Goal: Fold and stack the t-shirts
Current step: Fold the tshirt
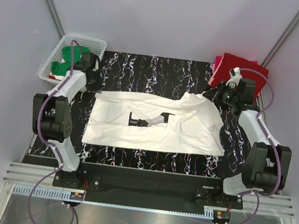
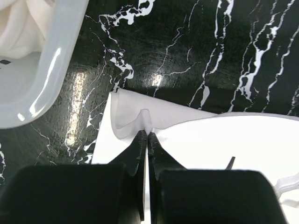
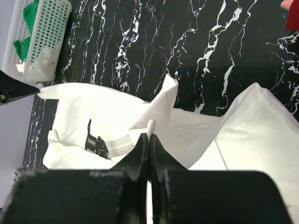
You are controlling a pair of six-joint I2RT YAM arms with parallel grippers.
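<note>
A white t-shirt (image 1: pixel 153 126) with a black robot-arm print (image 1: pixel 148 120) lies spread on the black marbled table. My left gripper (image 1: pixel 95 82) is shut on its far left corner (image 2: pixel 140 119), the cloth pinched between the fingertips (image 2: pixel 140 140). Raised over the far right part, my right gripper (image 1: pixel 215 94) is shut on a fold of the same white t-shirt (image 3: pixel 159 112), and the cloth hangs down from the pinch (image 3: pixel 150 125). Folded red and pink t-shirts (image 1: pixel 241 68) lie at the far right corner. A green t-shirt (image 1: pixel 72 56) sits in the basket.
The white plastic lattice basket (image 1: pixel 95 44) stands at the far left corner, close beside my left gripper; its rim (image 2: pixel 44 70) fills the upper left of the left wrist view. The black marbled table (image 1: pixel 160 69) shows beyond the shirt and along its near edge.
</note>
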